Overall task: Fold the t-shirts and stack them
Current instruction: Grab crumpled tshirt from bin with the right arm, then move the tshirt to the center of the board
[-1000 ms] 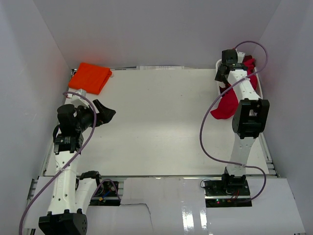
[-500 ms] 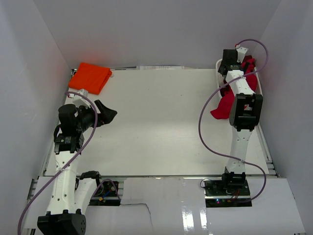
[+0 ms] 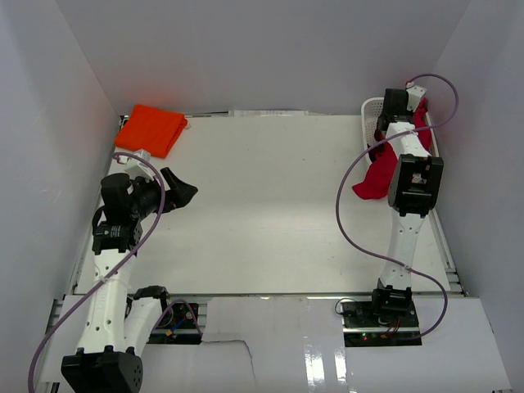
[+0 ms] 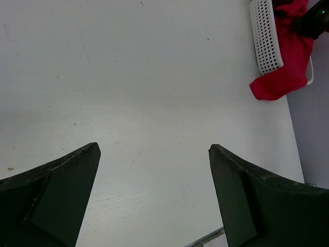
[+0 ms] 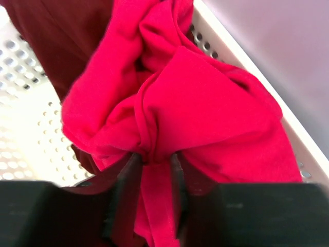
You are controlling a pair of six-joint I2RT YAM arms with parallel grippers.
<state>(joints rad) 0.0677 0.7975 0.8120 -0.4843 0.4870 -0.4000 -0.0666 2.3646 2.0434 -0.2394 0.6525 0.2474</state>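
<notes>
Table [image 3: 270,213]: lying white under both arms.
Left gripper [image 4: 154,159]: hovering near the left edge, jaws standing wide apart.
Right gripper [image 5: 152,177]: pinching the red t-shirt [image 5: 205,103] inside the basket [image 5: 25,128] at the far right corner.
Maroon t-shirt [image 5: 56,31]: lying in the basket, touching the red one.
Orange t-shirt [image 3: 151,129]: lying folded at the far left corner.

Looking around, I can't find a single word, number, label or brand mark to read: nothing legible on the red t-shirt [image 5: 205,118], the orange t-shirt [image 3: 151,128], the white basket [image 5: 31,128] or the table [image 3: 270,205] in any view.
</notes>
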